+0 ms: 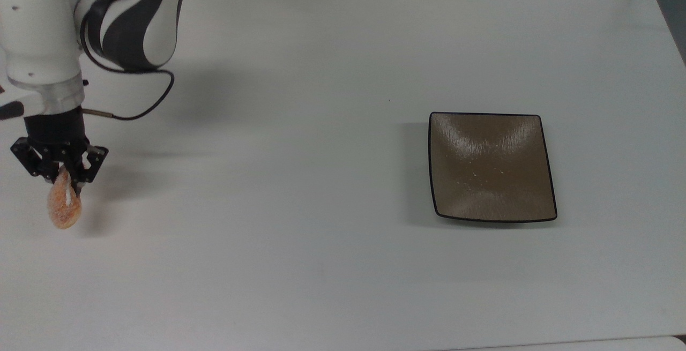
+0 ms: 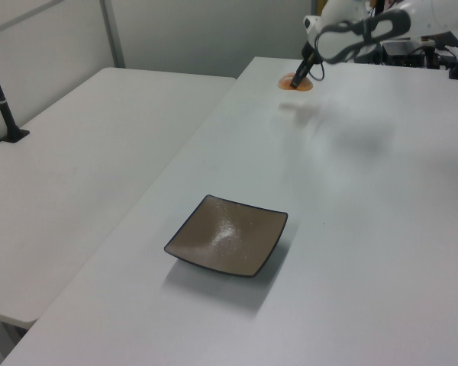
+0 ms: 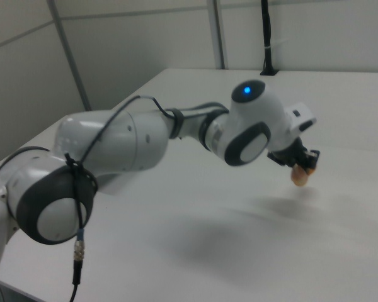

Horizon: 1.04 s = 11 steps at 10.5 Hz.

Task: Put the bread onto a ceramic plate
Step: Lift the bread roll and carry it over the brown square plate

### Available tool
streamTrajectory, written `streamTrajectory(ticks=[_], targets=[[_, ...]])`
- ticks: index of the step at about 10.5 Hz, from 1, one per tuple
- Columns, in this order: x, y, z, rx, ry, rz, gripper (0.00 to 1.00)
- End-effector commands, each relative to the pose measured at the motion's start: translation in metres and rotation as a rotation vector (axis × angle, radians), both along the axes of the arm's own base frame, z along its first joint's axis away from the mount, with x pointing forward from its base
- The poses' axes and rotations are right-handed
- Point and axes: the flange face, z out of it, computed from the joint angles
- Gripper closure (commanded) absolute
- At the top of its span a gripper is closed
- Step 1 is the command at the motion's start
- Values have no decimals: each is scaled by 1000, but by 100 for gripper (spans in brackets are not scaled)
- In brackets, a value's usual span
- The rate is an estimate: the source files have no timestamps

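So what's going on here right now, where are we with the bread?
The Panda arm's gripper is shut on the bread at the far left of the top view and holds it clear of the white table; the right view shows the bun hanging above its own shadow. The ceramic plate sits empty on the top view's right side, well away from the gripper. The carry across to the plate is not yet done.
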Motion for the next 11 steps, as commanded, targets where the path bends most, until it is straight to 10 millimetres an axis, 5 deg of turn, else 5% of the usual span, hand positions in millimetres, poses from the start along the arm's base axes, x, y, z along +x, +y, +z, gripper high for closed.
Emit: streamTrajectory(ticks=[1,7,11], targets=[[-25,49,63,94,59,5,85],[-93,139,155,196,292,138,84],[-138,219,187,234,363,228,84]])
